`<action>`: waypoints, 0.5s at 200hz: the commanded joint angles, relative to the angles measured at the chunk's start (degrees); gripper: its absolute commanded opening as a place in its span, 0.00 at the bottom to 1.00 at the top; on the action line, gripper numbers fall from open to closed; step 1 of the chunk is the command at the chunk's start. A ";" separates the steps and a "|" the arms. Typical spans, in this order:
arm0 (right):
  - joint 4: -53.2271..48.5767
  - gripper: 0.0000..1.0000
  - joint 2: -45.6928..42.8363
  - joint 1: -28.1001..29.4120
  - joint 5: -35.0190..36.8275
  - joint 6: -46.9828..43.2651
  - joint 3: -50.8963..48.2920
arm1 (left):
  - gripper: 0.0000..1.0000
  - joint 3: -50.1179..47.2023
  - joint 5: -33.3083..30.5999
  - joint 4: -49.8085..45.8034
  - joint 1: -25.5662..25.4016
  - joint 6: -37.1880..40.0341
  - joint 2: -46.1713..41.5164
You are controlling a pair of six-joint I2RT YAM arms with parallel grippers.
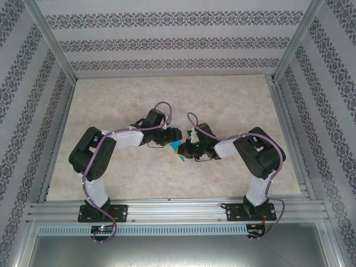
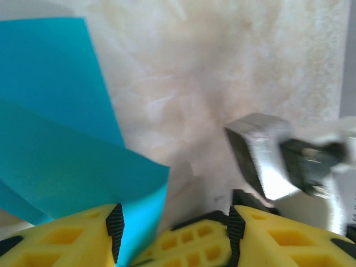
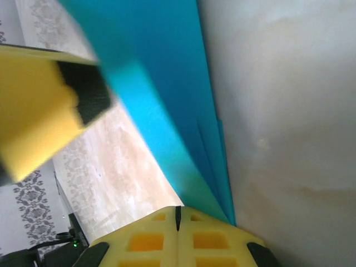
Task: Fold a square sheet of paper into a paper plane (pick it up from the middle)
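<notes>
Paper (image 1: 177, 147): teal, folded into several layers; at the centre of the top view, between the two hands and above the bench (image 1: 233, 100); fills the left half of the left wrist view and the upper middle of the right wrist view.
Handling: judged very light, thin and limp; the flap in the left wrist view curls instead of lying flat; it takes a crease readily and keeps it; the surface looks smooth, so a loose pinch may let it slide; likely to tear if the two hands pull against each other.
Where to hold: judged best on the stacked layers near the middle, where the folds give some stiffness; a grip on one loose flap would leave the rest free to swing.
Right hand (image 3: 178, 214): fingers together at the lower edge of the right wrist view; the layered edges of the paper run down to the fingertips, so it appears clamped on the paper.
Left hand (image 2: 175, 225): fingers apart, with a clear gap between the pads; the lower edge of the curled flap hangs in that gap, just beside the pad (image 2: 115, 224) at lower left; contact with that pad cannot be told; the other pad is bare.
</notes>
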 commanded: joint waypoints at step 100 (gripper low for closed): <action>-3.37 0.03 4.71 2.19 3.44 2.07 -1.81 | 0.56 4.74 -2.75 2.43 0.36 -0.67 5.22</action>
